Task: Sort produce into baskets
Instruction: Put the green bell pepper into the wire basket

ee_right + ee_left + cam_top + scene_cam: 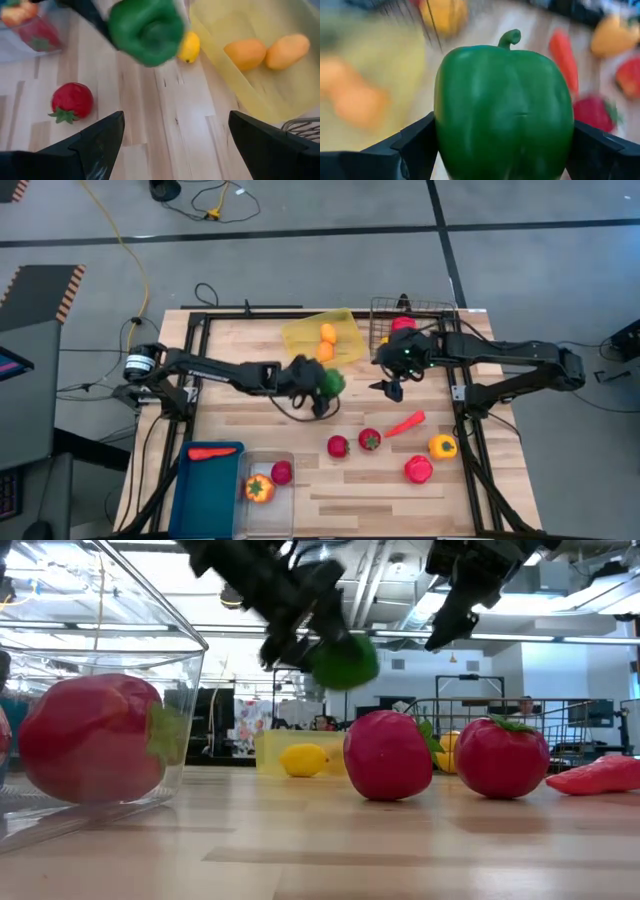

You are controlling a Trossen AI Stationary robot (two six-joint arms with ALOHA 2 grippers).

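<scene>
Clamped in the left claw [502, 150], 1 green pepper [503, 107] hangs above 2 tomatoes [338, 446]; right claw [172, 145] gapes.

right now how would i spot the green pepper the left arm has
Look at the middle of the wooden table, just in front of the yellow tray. The left gripper holds the green pepper above the boards, the only green produce and the only piece off the table.

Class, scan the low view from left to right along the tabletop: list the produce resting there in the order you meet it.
Red tomato in the clear bin → yellow lemon → second red tomato → third red tomato → red chili pepper.
</scene>
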